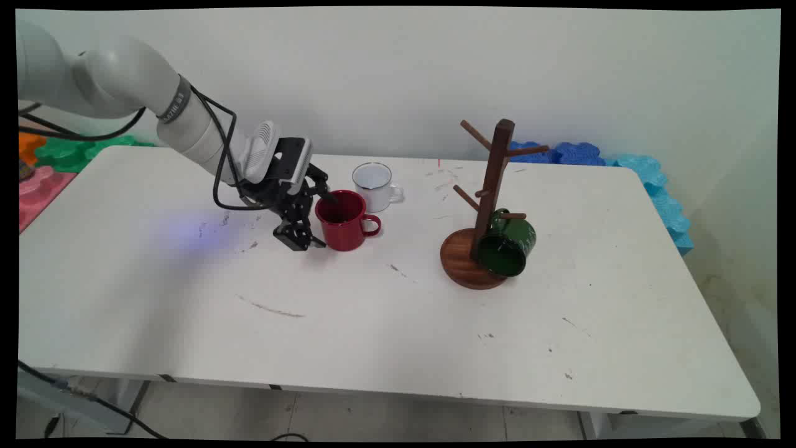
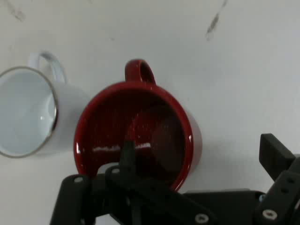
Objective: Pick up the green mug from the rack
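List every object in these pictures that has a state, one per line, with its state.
gripper: open, straddling the red mug's wall
red mug: upright, empty
white mug: upright, empty
green mug: hung on the mug tree, tilted
mug tree: upright; other pegs bare

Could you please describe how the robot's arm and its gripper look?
The arm is white, made of rounded tubular links, with a grey ring bearing small lettering near the wrist. Black cables hang along it. A ribbed white-grey module sits at the wrist. The gripper is black, with a bolted linkage and two fingers.
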`<state>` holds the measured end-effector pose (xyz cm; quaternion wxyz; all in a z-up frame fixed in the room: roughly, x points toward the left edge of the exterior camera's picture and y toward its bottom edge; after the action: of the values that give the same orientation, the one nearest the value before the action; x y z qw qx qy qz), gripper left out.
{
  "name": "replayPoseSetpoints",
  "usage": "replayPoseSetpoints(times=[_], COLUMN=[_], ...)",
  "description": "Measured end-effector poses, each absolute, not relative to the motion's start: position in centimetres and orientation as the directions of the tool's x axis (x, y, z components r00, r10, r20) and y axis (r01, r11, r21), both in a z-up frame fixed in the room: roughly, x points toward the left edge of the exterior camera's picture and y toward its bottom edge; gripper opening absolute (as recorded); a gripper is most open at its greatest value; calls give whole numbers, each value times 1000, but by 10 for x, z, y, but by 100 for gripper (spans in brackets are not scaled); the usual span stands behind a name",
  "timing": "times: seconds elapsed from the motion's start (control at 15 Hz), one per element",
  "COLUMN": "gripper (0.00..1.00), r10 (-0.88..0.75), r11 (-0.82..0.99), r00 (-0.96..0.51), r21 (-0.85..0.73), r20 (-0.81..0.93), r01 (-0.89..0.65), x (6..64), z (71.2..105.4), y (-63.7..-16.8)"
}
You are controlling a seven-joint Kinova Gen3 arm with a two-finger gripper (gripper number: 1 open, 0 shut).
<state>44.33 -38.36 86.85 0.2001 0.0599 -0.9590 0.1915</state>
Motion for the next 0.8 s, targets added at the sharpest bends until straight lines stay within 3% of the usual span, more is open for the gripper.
replayPoseSetpoints(times=[0.8], gripper=[100], r10=[-255], r11=[882], r00=[-786], r21=[-197], r20=[563], r01=[-427], x=[396], z=[913], y=[-365])
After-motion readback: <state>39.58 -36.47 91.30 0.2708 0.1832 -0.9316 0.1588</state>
